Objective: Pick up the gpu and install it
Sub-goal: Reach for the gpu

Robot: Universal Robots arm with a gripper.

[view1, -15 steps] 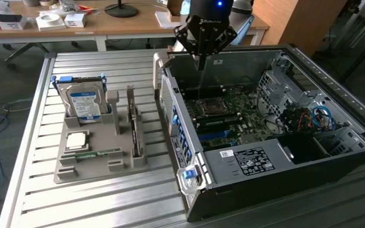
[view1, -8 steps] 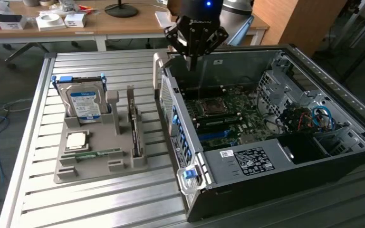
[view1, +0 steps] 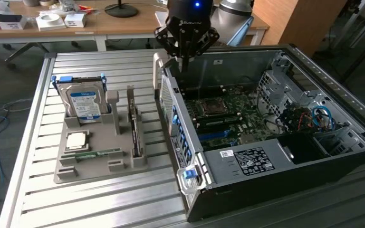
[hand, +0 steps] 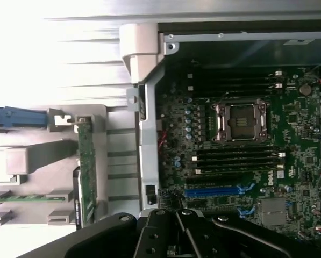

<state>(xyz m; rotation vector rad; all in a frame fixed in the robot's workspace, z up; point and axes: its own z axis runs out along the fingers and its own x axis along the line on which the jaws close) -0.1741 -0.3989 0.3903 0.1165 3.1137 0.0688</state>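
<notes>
The thin, flat, dark gpu card (view1: 133,124) stood on edge in a slot of the grey moulded holder (view1: 74,173), just beside the open black computer case (view1: 265,190). I saw my black gripper (view1: 184,66) apart from it, above the case's wall, its fingers pressed together and grasping nothing.

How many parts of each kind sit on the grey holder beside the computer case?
hard drive: 1
gpu: 1
processor: 1
memory stick: 1
Total: 4
</notes>
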